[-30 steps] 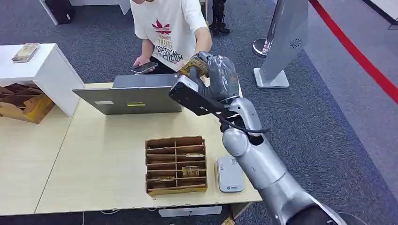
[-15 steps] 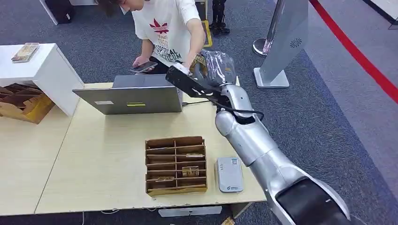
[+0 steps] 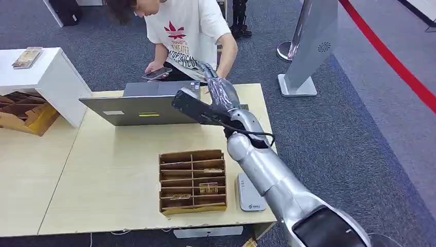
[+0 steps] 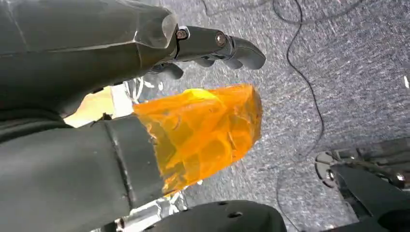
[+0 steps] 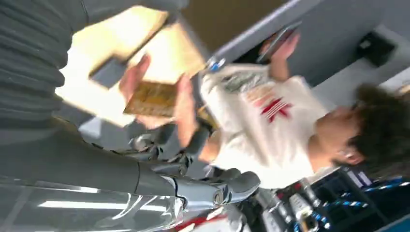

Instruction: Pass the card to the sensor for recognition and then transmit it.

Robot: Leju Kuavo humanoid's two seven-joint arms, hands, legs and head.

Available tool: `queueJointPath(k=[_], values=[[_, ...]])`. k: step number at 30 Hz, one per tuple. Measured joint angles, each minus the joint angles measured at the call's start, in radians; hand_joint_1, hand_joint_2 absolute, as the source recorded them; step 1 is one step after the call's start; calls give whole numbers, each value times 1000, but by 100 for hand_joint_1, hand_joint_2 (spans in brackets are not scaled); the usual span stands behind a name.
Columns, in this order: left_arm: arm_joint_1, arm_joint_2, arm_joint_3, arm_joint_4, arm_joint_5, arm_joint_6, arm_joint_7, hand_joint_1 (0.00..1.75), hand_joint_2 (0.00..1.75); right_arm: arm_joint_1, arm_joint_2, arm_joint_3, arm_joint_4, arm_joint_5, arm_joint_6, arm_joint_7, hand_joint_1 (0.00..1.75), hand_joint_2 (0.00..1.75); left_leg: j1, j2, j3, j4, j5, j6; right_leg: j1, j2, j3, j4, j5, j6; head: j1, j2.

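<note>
The right hand (image 3: 218, 90) reaches far across the table (image 3: 113, 170), fingers open, while a person's hand (image 5: 181, 108) takes the card (image 5: 152, 99); pulling away carelessly could knock it loose.

A blurred close-up taken from behind the robot's right hand (image 5: 193, 188), whose grey ribbed cover and thick thumb fill the near side. Just past its fingers, a person's hand (image 5: 159, 96) holds a gold-brown card (image 5: 152, 99) by its edges, over a pale wooden table (image 5: 92, 48). The person (image 5: 270, 121) wears a white T-shirt with a red logo and holds a phone (image 5: 280, 38) in the other hand.
</note>
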Motion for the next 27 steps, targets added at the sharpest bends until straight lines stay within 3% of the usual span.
queueJointPath(k=[4,10,15,20,21,22,23,25,27], values=[[17,0,2,0,37,26,-21,0,0,124,5,2,-165,-213,79,-27,0,175,0,0,-1,0,0,0,0,0,-1,0,-1,0,0,0],[48,1,24,0,94,51,-58,0,0,310,-23,44,-404,-426,123,-76,0,175,0,0,-1,0,-1,0,0,0,-2,-1,-1,0,0,0],[63,2,53,0,120,58,-59,0,0,441,-91,85,-556,-474,128,-89,0,175,0,0,-2,0,-1,0,0,0,-2,-1,-1,1,0,0],[72,5,76,0,135,59,-59,0,0,540,-169,108,-646,-404,112,-86,2,175,0,0,-2,0,-1,0,0,0,-2,-1,-1,1,0,0],[74,5,79,0,136,60,-58,0,0,554,-180,110,-657,-390,110,-85,73,175,0,0,-2,0,-1,0,0,0,-2,-1,-1,1,0,0],[76,5,81,0,137,61,-58,0,0,568,-192,111,-668,-374,106,-84,108,175,0,0,-2,0,-1,0,0,0,-2,-1,-1,1,0,0],[77,6,84,0,137,63,-58,0,0,582,-201,112,-677,-358,101,-82,108,175,0,0,-2,0,-1,0,0,0,-2,-1,-1,1,0,0],[77,6,85,0,137,69,-56,0,0,603,-217,112,-689,-334,94,-78,171,175,0,0,-2,0,-1,0,0,0,-2,-1,-1,1,0,0],[77,6,87,0,137,75,-56,0,0,621,-228,112,-698,-320,88,-75,173,175,0,0,-2,0,-1,0,0,0,-2,-1,-1,1,0,0]])
